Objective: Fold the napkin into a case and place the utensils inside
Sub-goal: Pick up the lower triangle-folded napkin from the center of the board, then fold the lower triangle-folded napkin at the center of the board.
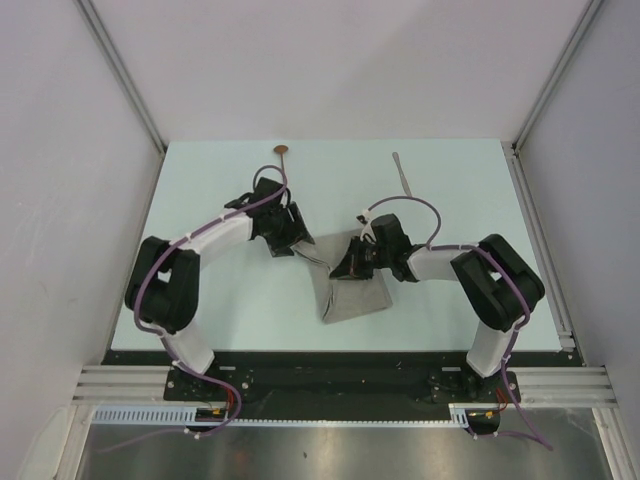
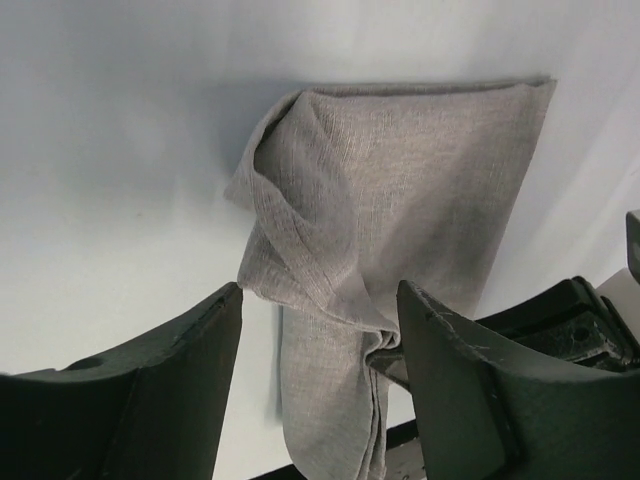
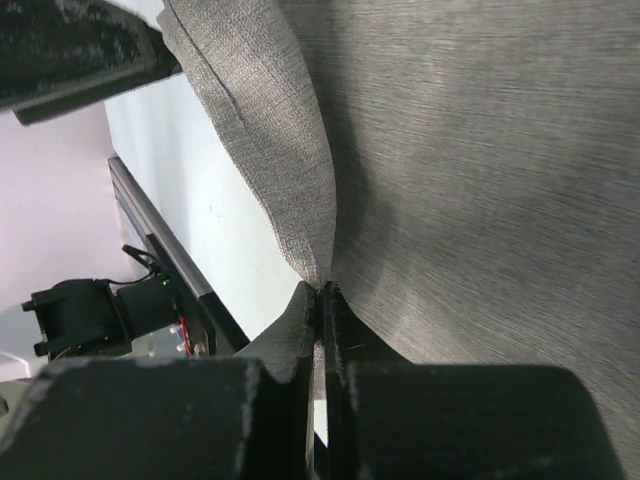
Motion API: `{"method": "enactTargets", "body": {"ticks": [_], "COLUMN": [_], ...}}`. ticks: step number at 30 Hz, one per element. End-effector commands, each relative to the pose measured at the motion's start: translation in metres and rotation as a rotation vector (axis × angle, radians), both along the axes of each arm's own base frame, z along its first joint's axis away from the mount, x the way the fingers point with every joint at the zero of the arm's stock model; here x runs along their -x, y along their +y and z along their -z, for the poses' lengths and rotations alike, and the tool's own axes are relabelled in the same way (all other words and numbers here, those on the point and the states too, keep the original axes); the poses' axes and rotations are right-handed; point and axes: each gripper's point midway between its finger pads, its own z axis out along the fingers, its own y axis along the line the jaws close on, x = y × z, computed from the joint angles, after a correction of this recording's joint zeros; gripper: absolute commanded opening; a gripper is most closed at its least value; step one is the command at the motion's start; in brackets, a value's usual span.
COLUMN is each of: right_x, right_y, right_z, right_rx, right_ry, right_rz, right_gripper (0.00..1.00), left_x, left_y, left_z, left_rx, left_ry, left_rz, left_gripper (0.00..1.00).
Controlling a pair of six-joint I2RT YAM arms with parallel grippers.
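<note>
The pale table [image 1: 200, 300] carried everything, with the left arm [image 1: 195, 255] bent in from the near left and the right arm [image 1: 485, 280] bent in from the near right, both reaching toward the middle. There the napkin [image 1: 362, 302] lay near the table's centre, a little toward the near edge. It was folded over on itself, its lower part flat on the surface and its upper part drawn up in loose creases between the two tools. In the left wrist view the napkin [image 2: 410, 190] showed a straight far edge and a bunched, raised fold on its left side. In the right wrist view the napkin [image 3: 480, 180] filled most of the frame. The right gripper [image 1: 352, 263] was clenched on a pinched fold of the cloth, and its fingers [image 3: 322, 292] met tightly on the fabric. The left gripper [image 1: 286, 236] sat just beside the napkin's far left part with its jaws spread wide [image 2: 320, 295], holding nothing. The knife [image 1: 403, 176] lay on the far side of the table beyond the right gripper, well apart from the cloth. The spoon [image 1: 283, 151] lay at the far edge beyond the left gripper, its round bowl pointing away
</note>
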Motion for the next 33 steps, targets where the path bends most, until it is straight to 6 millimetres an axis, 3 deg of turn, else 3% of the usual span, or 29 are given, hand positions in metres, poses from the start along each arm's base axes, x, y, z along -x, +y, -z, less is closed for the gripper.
{"method": "enactTargets", "body": {"ticks": [1,7,16,20,28,33], "right_x": [-0.002,-0.003,-0.005,-0.004,-0.010,-0.007], "right_y": [0.000,-0.001,-0.008,-0.018,-0.038,-0.042], "right_z": [-0.023,-0.023,-0.018,-0.010,0.012,0.014], "right_rx": [-0.087,-0.102,-0.091,-0.072,-0.023,-0.012], "right_ry": [-0.064,-0.066,-0.070,-0.055,-0.002,0.001], "right_rz": [-0.056,-0.073,-0.093,-0.117,-0.146,-0.162], "right_gripper": [0.00,0.00,0.00,0.00,0.05,0.08], "left_x": [-0.017,-0.021,-0.032,-0.041,-0.054,-0.054], "left_y": [0.000,-0.004,-0.027,-0.037,-0.064,-0.072], "left_z": [-0.003,0.000,-0.005,-0.013,-0.004,0.005], "left_rx": [-0.057,-0.072,-0.041,-0.030,-0.028,-0.044], "left_ry": [0.004,0.020,-0.005,-0.024,-0.002,0.015], "left_rz": [-0.056,-0.062,-0.031,-0.037,-0.039,-0.040], "left_gripper": [0.66,0.52,0.15,0.04,0.00,0.00]}}
